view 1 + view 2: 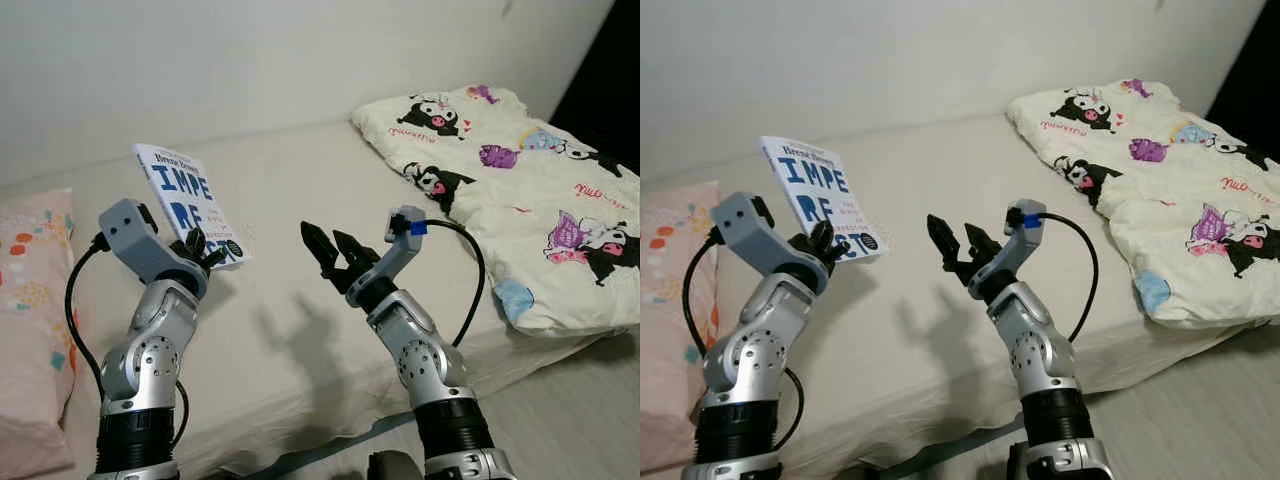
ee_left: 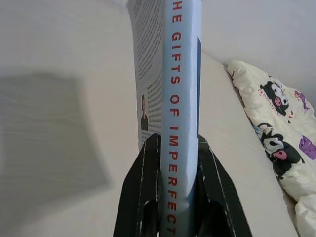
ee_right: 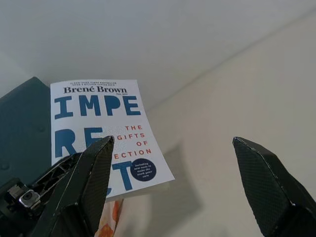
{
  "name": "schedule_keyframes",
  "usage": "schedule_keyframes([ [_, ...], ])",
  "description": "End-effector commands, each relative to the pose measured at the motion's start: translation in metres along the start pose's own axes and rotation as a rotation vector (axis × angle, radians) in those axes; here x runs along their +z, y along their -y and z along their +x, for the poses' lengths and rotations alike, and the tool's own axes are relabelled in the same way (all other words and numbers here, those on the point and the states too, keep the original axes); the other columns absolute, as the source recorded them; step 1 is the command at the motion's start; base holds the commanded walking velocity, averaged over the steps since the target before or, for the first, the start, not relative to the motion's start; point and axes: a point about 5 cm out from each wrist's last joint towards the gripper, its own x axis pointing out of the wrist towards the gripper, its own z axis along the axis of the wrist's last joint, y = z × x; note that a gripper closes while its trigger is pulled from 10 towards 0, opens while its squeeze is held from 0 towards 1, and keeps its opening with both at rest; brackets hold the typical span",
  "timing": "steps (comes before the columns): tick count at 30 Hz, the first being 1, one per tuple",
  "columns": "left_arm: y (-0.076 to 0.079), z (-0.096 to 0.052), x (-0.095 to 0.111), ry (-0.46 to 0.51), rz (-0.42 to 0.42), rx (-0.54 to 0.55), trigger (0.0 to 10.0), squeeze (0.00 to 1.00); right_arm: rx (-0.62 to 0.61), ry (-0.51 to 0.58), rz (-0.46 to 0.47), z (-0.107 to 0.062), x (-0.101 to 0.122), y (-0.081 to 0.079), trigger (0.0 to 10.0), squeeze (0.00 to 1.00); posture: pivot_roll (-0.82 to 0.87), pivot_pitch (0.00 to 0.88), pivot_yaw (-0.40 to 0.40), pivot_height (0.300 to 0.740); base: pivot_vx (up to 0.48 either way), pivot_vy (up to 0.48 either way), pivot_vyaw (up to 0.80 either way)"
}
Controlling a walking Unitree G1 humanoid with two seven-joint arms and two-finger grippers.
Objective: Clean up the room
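Note:
A white paperback book (image 1: pixel 188 203) with big blue letters is held up above the cream bed (image 1: pixel 290 300), cover facing right. My left gripper (image 1: pixel 200 250) is shut on its lower edge; the left wrist view shows the pale blue spine (image 2: pixel 180 113) clamped between the two black fingers (image 2: pixel 140 192). My right gripper (image 1: pixel 328 250) hovers open over the middle of the bed, to the right of the book, with nothing between its fingers (image 3: pixel 94 182). The right wrist view looks at the book's cover (image 3: pixel 106 133).
A crumpled cream blanket with cartoon prints (image 1: pixel 520 170) lies on the bed's right side. A pink patterned pillow (image 1: pixel 30 300) sits at the left edge. A white wall (image 1: pixel 250 60) runs behind the bed. Light floor (image 1: pixel 580 420) shows at lower right.

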Motion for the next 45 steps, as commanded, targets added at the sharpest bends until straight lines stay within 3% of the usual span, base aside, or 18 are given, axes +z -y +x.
schedule_keyframes([
  [1,0.0026,-0.0005,0.0083,0.049,0.036,-0.026,10.0,0.0,0.017,-0.025,-0.006,-0.0011,-0.0047,-0.0028,10.0,0.0,-0.03,0.101,-0.008,0.613,0.0,0.0,0.0],
  [35,0.0033,-0.0013,0.0083,0.077,0.058,-0.032,10.0,0.0,0.096,-0.046,-0.006,-0.0029,-0.004,-0.0096,10.0,0.0,-0.04,0.108,-0.024,0.74,0.0,0.0,0.0],
  [45,-0.0018,0.0001,0.0102,0.082,0.053,-0.006,10.0,0.0,0.103,-0.043,0.002,-0.0027,-0.0051,-0.0119,10.0,0.0,-0.04,0.111,-0.024,0.74,0.0,0.0,0.0],
])
